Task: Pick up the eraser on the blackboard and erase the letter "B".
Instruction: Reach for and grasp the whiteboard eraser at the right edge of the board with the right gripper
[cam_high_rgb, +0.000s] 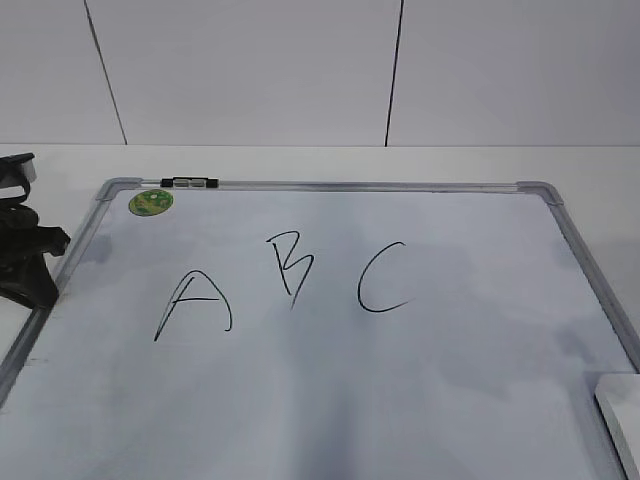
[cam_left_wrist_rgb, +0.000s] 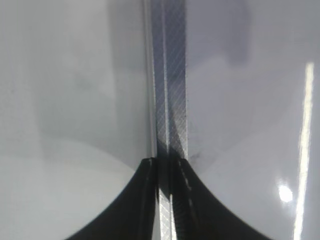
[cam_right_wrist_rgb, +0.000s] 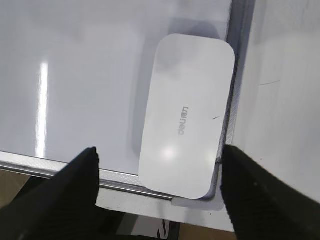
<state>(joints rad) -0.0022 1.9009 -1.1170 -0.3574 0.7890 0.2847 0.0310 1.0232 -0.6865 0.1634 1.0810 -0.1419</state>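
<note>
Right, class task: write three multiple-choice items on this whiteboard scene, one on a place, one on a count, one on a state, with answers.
1. Where does the eraser lie on the board?
A. over the letters
B. in a corner, against the frame
C. off the board

2. How many letters are drawn on the board?
A. two
B. three
C. four

3. How is the right tool set?
A. open, straddling the eraser
B. shut on the eraser
C. shut on the marker

Answers:
1 B: the right wrist view shows it by the corner cap.
2 B: A, B, C.
3 A: its fingers stand apart, clear of the eraser's sides.
</note>
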